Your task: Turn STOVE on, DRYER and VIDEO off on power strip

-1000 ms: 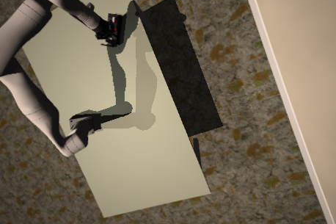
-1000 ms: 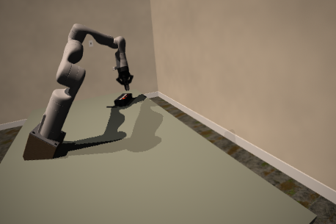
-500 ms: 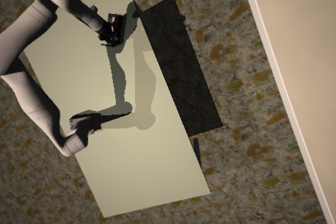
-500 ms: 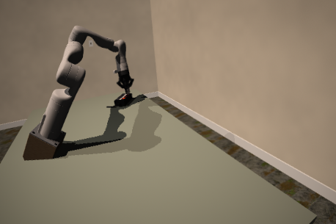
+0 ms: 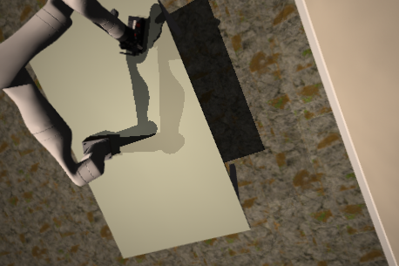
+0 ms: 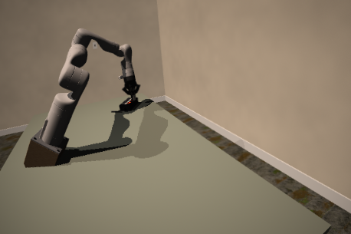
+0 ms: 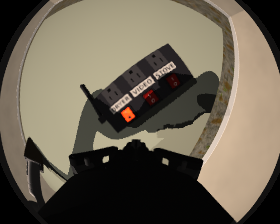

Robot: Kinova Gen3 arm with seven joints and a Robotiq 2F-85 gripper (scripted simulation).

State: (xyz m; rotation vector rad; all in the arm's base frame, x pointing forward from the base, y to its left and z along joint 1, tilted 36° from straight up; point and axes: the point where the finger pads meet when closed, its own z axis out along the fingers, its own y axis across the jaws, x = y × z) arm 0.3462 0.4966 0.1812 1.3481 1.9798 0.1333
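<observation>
The black power strip (image 7: 140, 90) (image 6: 128, 104) (image 5: 141, 24) lies face up near the far corner of the table (image 6: 184, 185), its cord trailing off the left end. In the wrist view it shows three labelled rocker switches. The left switch (image 7: 128, 113) glows bright orange, while the middle switch (image 7: 149, 98) and the right switch (image 7: 172, 80) are dark red. The labels read DRYER, VIDEO and STOVE. My gripper (image 7: 136, 144) (image 6: 132, 95) (image 5: 131, 48) is shut with nothing in it and hangs just above the strip, close to the lit left switch.
The strip lies close to the table's far edge (image 5: 174, 49), with patterned floor (image 5: 283, 97) beyond it. The arm's base (image 6: 42, 150) stands on a wooden block at the table's left side. Walls stand behind and to the right.
</observation>
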